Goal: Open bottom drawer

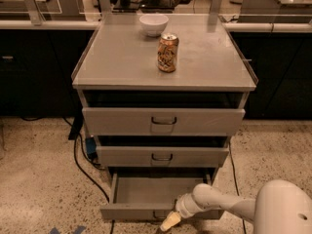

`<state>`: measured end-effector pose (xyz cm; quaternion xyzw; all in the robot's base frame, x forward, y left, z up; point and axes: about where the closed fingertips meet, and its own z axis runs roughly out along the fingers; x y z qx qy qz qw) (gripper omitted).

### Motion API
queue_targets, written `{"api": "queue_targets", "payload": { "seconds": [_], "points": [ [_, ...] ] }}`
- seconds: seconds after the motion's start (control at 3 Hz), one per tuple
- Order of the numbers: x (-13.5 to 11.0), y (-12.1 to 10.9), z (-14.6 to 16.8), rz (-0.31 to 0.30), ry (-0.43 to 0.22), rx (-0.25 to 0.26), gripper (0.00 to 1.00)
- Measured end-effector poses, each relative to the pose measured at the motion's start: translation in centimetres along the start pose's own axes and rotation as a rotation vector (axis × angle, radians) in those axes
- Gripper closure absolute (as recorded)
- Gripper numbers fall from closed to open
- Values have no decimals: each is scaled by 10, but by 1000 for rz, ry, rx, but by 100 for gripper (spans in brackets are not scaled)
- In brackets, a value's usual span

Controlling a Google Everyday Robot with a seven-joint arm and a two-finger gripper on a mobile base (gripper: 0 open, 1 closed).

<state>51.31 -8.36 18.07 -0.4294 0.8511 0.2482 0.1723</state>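
The bottom drawer [146, 191] of the grey metal cabinet is pulled well out, its empty inside showing. Its narrow front [131, 212] runs along the lower edge of the view. My gripper [169, 222] is at the middle of that front, where the pull handle sits, at the end of my white arm [229, 206] reaching in from the lower right. Its cream fingertip [169, 222] shows just below the front.
The mid-sized drawer [162, 156] and the tall top drawer [163, 121] stand above. A soda can [167, 52] and a white bowl [153, 24] sit on the cabinet top. Black cables [87, 172] trail on the speckled floor at the left.
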Motion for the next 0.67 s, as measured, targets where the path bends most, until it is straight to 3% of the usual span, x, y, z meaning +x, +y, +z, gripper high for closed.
{"api": "queue_targets", "payload": {
  "seconds": [0.33, 0.67],
  "points": [
    [24, 29, -7, 44, 42, -52, 0],
    [24, 29, -7, 44, 42, -52, 0]
  ]
}}
